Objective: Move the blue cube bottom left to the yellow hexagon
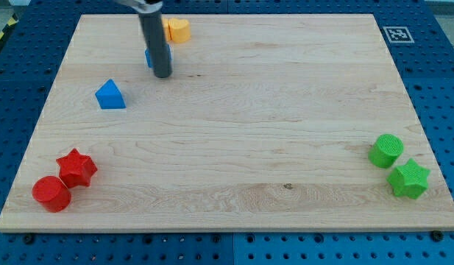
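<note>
Top-left of surface (285, 110): my tip (162, 75) touching blue cube (149, 57), yellow hexagon (179, 30) just beyond; my tool is a plain rod, nothing pinched.

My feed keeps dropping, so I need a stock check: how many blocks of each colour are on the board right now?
Red: 2, a star and a cylinder
Green: 2, a cylinder and a star
Blue: 2, a house-shaped block and one mostly hidden behind my tip
Yellow: 2, a heart and one partly hidden
Total: 8
</note>
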### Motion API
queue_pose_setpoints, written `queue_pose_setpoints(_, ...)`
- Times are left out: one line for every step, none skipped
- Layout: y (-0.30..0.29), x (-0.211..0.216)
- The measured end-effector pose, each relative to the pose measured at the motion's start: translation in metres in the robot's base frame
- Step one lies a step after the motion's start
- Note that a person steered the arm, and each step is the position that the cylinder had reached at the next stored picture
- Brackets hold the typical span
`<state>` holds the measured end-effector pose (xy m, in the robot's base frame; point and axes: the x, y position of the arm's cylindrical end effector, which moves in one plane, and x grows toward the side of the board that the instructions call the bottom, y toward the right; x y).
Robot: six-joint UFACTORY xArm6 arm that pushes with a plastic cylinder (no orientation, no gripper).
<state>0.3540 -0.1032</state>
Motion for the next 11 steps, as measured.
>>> queue_pose_setpoints(0.004,-0.019)
queue_pose_setpoints(-0.006,-0.024)
queue_pose_setpoints(-0.023,-0.024)
queue_pose_setpoints(-0.023,-0.024)
queue_pose_setpoints(-0.024,-0.028)
queue_pose_setpoints(-0.027,-0.03)
queue_pose_setpoints(-0.041,-0.03)
queue_pose_setpoints(-0.045,-0.03)
queue_pose_setpoints(-0.047,-0.03)
queue_pose_setpoints(-0.054,-0.029)
queue_pose_setpoints(-0.066,-0.022)
